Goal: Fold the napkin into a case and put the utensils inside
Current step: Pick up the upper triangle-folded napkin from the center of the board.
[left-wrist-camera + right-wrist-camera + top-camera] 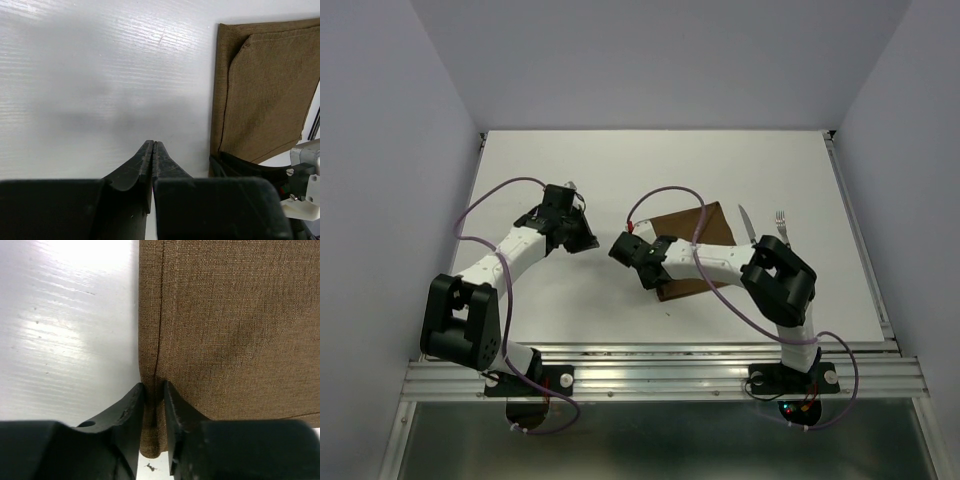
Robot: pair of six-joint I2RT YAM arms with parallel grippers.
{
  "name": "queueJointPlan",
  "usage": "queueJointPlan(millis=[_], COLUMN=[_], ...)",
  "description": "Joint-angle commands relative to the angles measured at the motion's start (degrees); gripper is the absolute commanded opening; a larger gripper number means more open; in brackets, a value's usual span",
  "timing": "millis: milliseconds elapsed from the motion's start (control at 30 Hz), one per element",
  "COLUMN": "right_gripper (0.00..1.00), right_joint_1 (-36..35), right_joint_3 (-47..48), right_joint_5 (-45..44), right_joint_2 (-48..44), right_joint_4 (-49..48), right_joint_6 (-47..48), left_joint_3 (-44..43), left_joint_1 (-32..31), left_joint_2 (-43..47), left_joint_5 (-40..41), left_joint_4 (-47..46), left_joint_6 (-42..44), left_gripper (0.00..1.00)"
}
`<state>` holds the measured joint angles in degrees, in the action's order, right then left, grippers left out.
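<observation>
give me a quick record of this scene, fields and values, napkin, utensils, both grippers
napkin: dark brown, flat on the table, partly folded with one layer lying on top
knife: on the table just right of the napkin, outside it
fork: on the table right of the knife, apart from it
left gripper: shut, empty, over bare table left of the napkin
right gripper: closed on the napkin's folded edge
stage: case not yet formed, utensils not yet inside
</observation>
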<state>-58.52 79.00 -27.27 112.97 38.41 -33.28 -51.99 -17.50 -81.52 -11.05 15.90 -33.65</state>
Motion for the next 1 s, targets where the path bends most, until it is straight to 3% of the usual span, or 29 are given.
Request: queueJointPlan(millis=[0, 167, 267, 300, 333, 367, 500, 567, 967], right_gripper=[0.24, 0.16, 0.06, 0.03, 0.02, 0.01, 0.01, 0.01, 0.01], right_joint_1=[-0.5, -0.5, -0.5, -0.5, -0.5, -0.5, -0.5, -0.5, -0.5], right_joint_3=[-0.2, -0.9, -2.2, -4.1, -5.1, -7.0, -10.3, -10.9, -12.6], right_joint_5=[-3.9, -3.8, -2.4, -1.9, -1.7, -1.3, -0.6, -0.8, 1.0], right_joint_2=[0.8, 0.3, -2.0, -2.9, -5.1, -6.1, -9.8, -10.7, -13.6], right_joint_4=[-1.2, -2.3, -4.4, -6.7, -7.8, -9.0, -13.1, -13.3, -14.5], right_joint_6=[-0.2, 0.3, 0.4, 0.8, 0.6, 0.7, 0.8, 0.7, 0.2], left_joint_3=[1.0, 1.0, 0.4, -0.3, -0.8, -1.6, -2.9, -3.4, -3.4], left_joint_1=[0.4, 0.4, 0.3, 0.3, 0.3, 0.3, 0.0, -0.4, -2.9], left_joint_2=[1.4, 0.8, -1.3, -3.1, -4.1, -5.8, -8.0, -8.7, -17.4], left_joint_5=[-0.6, -2.3, -8.0, -9.6, -10.8, -13.0, -15.5, -16.8, -22.7], left_joint_4=[-1.2, -2.5, -4.1, -4.8, -5.1, -5.8, -8.8, -11.1, -23.3], left_joint_6=[0.6, 0.4, 1.8, 2.4, 2.6, 2.8, 1.5, 0.7, -6.3], left_gripper=[0.13, 0.14, 0.22, 0.35, 0.38, 0.51, 0.78, 0.85, 0.84])
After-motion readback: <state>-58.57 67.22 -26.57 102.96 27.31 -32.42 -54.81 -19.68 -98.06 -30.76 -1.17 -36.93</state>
